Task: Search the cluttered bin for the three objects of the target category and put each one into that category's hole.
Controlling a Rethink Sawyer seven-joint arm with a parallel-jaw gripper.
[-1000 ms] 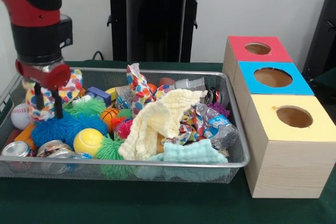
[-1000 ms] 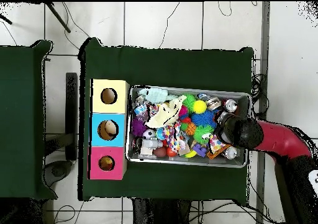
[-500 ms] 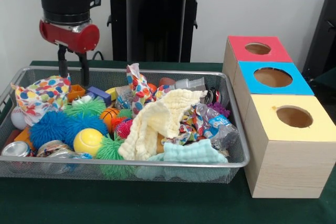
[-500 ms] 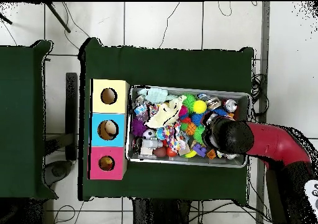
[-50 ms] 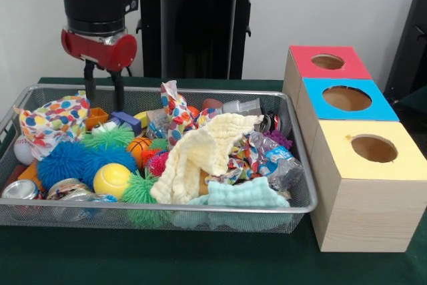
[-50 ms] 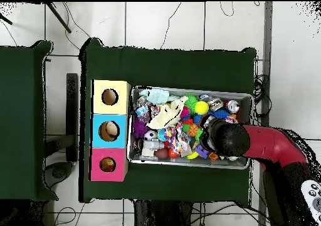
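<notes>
A wire mesh bin (image 5: 297,208) crammed with toys, cloths and wrappers is shown on a green table, with a red and black robot arm hanging over its far corner. The gripper (image 5: 103,86) is seen empty, its two thin fingers parted wide with nothing between them. A second ago it was sunk low against the polka-dot cloth (image 5: 52,121); since then it has been lifted clear and carried sideways, and the cloth is now left crumpled below and to one side of it. Nothing was brought up, so no object appears to have been delivered yet and the search is judged to be ongoing. Which category is wanted cannot be told. Directly beneath the fingertips a small purple block (image 5: 126,121) and an orange block (image 5: 97,117) are seen; further below lie a blue spiky ball (image 5: 77,161), a yellow tennis ball (image 5: 111,179) and a pale yellow cloth (image 5: 200,155). Well away from the gripper, past the bin's other end, three boxes with round holes are lined up: the red box (image 5: 325,63), blue box (image 5: 347,100) and yellow box (image 5: 373,150)
</notes>
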